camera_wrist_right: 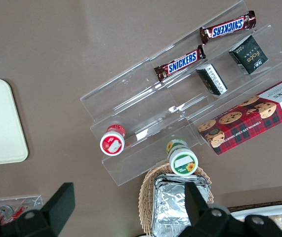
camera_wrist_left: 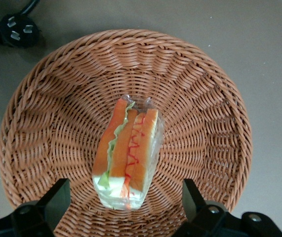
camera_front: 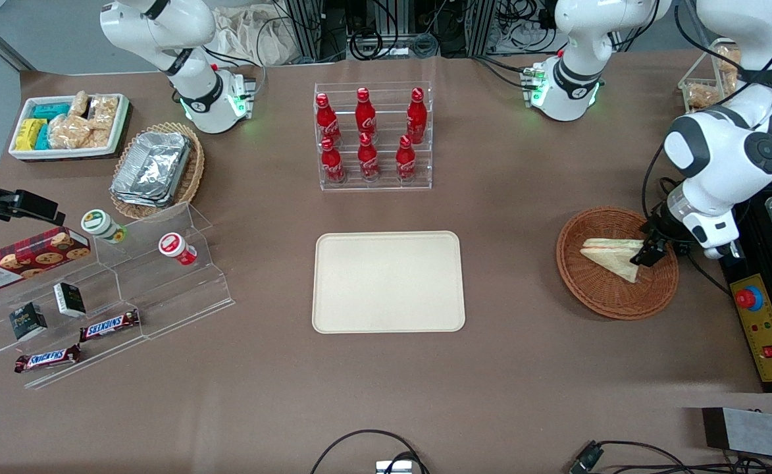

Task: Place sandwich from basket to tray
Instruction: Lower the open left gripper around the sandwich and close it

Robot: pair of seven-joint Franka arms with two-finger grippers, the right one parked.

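Tray [camera_front: 388,282] lies bare mid-tabletop [camera_front: 491,368]. Toward the working arm's end, sandwich [camera_wrist_left: 127,159] rests in the basket [camera_wrist_left: 47,113]. Hand [camera_wrist_left: 126,205] hovers just above it, fingers [camera_wrist_left: 57,200] spread either side, not touching.

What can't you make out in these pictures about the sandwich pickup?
- Front view: the gripper covers one end of the sandwich in the basket; contact cannot be judged.
- Left wrist view: the open fingers are cut off by the edge.
- Tray: absent from the left wrist view.
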